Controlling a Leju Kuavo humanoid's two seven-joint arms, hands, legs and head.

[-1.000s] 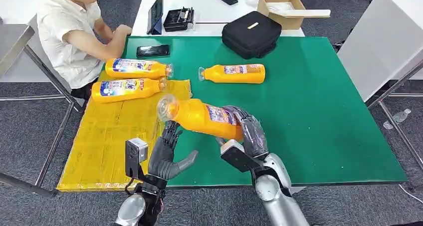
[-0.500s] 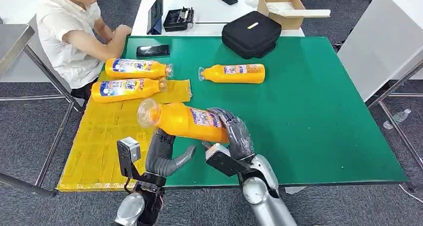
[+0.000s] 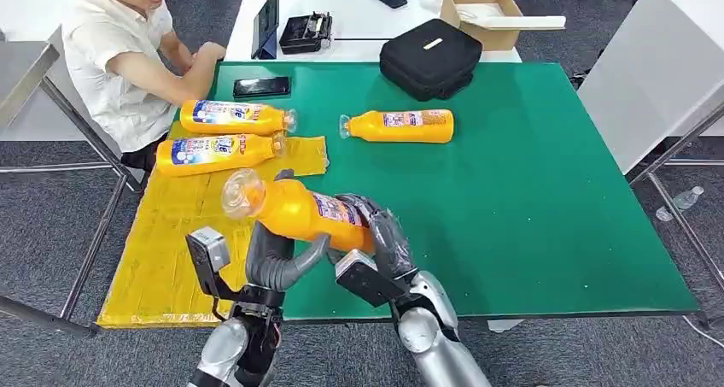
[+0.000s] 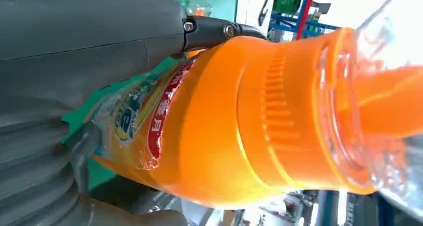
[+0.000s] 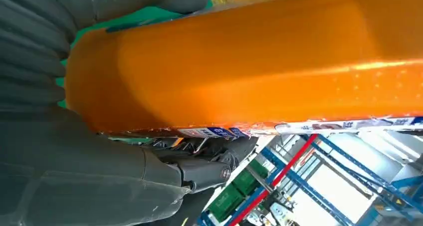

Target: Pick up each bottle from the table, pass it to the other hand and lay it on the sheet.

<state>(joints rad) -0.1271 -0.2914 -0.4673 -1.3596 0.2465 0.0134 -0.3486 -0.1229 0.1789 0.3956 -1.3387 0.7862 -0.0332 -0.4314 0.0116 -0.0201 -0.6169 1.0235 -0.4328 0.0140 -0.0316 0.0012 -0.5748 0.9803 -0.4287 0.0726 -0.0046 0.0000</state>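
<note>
Bottle (image 3: 294,209) in orange, label wrapped around its middle, hangs tilted above the near edge of the table (image 3: 529,199), clear cap pointing left and slightly far. The right hand (image 3: 384,233) grips its base end, dark fingers (image 3: 376,220) wrapped over the body. The left hand (image 3: 275,255) cups the neck end from below, fingers curled up around it and touching the plastic.

Left of the green table surface, a yellow sheet (image 3: 179,233) covers the near-left corner. A second bottle (image 3: 220,152) lies on the sheet's far end, a third bottle (image 3: 232,116) just beyond it, and a fourth bottle (image 3: 399,125) lies on the bare green farther right. A dark phone (image 3: 262,86) rests near the far-left edge, a black case (image 3: 431,58) at the far edge. A seated person (image 3: 119,54) leans an arm on the far-left corner. Beyond stands a white table (image 3: 359,11) with a cardboard box (image 3: 482,15). Grey carpet (image 3: 51,233) surrounds everything.
</note>
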